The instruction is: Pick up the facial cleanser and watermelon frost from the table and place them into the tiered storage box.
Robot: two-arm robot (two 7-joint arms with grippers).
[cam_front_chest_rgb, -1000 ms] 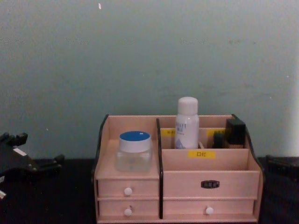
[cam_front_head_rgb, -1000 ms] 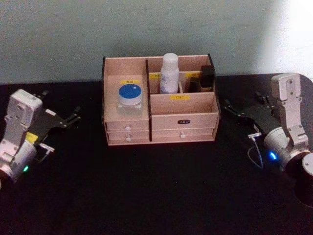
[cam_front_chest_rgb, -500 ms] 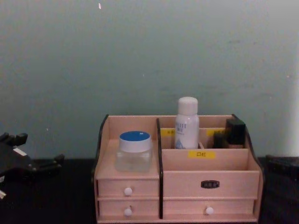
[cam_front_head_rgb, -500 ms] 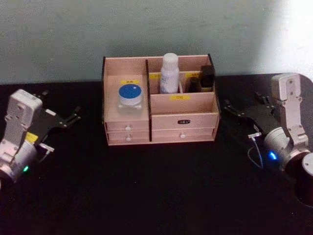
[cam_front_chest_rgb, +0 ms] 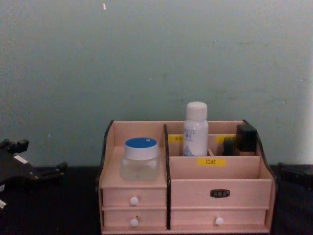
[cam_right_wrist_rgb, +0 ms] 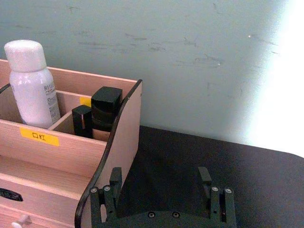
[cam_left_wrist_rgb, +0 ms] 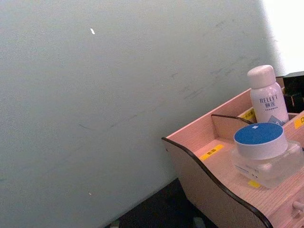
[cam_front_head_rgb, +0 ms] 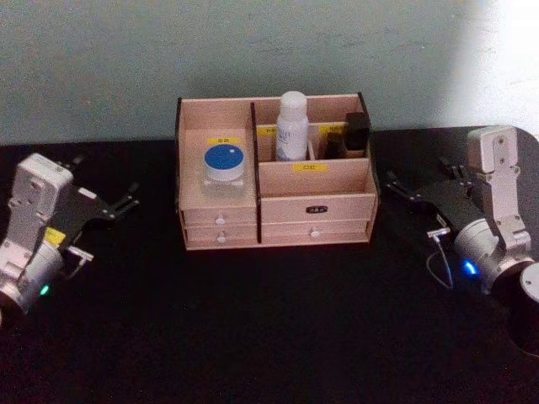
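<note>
The tiered storage box (cam_front_head_rgb: 337,206) stands mid-table against the wall. In a rear compartment the white facial cleanser (cam_front_head_rgb: 292,126) stands upright. The blue-lidded watermelon frost (cam_front_head_rgb: 225,168) jar sits on the box's left shelf. My left gripper (cam_front_head_rgb: 103,183) hovers open above the table left of the box, holding nothing. To the right of the box, my right gripper (cam_front_head_rgb: 418,177) is likewise open and apart from it. The right wrist view has the open right gripper (cam_right_wrist_rgb: 160,178) beside the box's side wall (cam_right_wrist_rgb: 121,142), the facial cleanser (cam_right_wrist_rgb: 31,85) beyond it. The jar (cam_front_chest_rgb: 140,157) and bottle (cam_front_chest_rgb: 195,129) also appear in the chest view.
Small dark bottles (cam_front_head_rgb: 354,133) fill the box's back right compartment. A green wall rises directly behind the box. The black tabletop (cam_front_head_rgb: 278,320) stretches in front of the box and between the arms.
</note>
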